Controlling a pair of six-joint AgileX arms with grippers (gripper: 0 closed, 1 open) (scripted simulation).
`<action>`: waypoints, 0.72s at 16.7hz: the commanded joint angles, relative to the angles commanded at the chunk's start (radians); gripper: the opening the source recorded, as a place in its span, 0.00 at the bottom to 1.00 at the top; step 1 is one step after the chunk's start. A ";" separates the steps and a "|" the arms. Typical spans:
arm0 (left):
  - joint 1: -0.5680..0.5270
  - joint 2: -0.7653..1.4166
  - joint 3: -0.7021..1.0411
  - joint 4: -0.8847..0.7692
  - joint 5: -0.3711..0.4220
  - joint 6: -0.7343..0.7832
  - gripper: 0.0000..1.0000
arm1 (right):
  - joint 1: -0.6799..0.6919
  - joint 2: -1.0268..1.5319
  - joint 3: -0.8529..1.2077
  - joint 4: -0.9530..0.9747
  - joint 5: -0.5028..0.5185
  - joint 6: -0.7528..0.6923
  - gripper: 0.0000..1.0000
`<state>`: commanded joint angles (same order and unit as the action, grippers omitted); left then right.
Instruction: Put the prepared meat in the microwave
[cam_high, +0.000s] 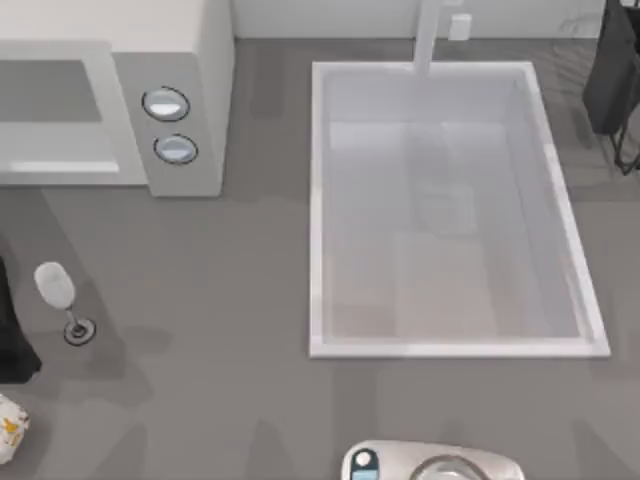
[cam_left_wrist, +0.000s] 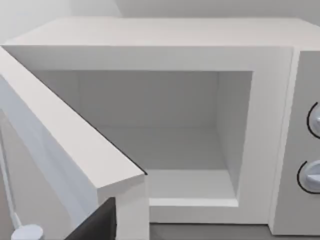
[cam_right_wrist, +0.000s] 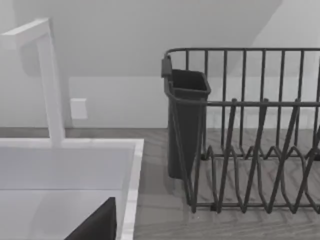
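Judging the task as barely begun, with every step left to do. Finding the prepared meat (cam_high: 8, 428), a small rounded whitish lump with orange-yellow patches, lying on the flat grey table (cam_high: 230, 300) at the lower left edge of the top view, half cut off by the frame. Noting the clear wine glass (cam_high: 55, 285) just above it, apart from it and leaning over its round foot.

Seeing the large white boxy microwave (cam_high: 190, 60) in the upper left, well apart from the meat, with its white door (cam_left_wrist: 75, 150) swung open and its grey cavity bare. Needing yet a grasp, a lift, a carry up the frame and a placement inside.

Reading no clear long axis or pointing direction in the meat, being rounded and partly out of frame. Taking the microwave's long axis as running left to right, its opening facing the lower edge of the top view.

Catching a dark corner of the left gripper (cam_left_wrist: 97, 225) in front of the open microwave, and of the right gripper (cam_right_wrist: 97, 225) beside the white rectangular sink basin (cam_high: 450, 345); being unable to tell either one's state.
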<state>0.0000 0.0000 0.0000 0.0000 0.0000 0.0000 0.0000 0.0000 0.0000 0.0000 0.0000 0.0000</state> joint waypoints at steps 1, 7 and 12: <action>0.000 0.000 0.000 0.000 0.000 0.000 1.00 | 0.000 0.000 0.000 0.000 0.000 0.000 1.00; 0.012 0.164 0.116 -0.140 0.001 0.065 1.00 | 0.000 0.000 0.000 0.000 0.000 0.000 1.00; 0.041 0.552 0.332 -0.418 0.000 0.169 1.00 | 0.000 0.000 0.000 0.000 0.000 0.000 1.00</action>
<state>0.0412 0.5522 0.3321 -0.4185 0.0001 0.1692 0.0000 0.0000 0.0000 0.0000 0.0000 0.0000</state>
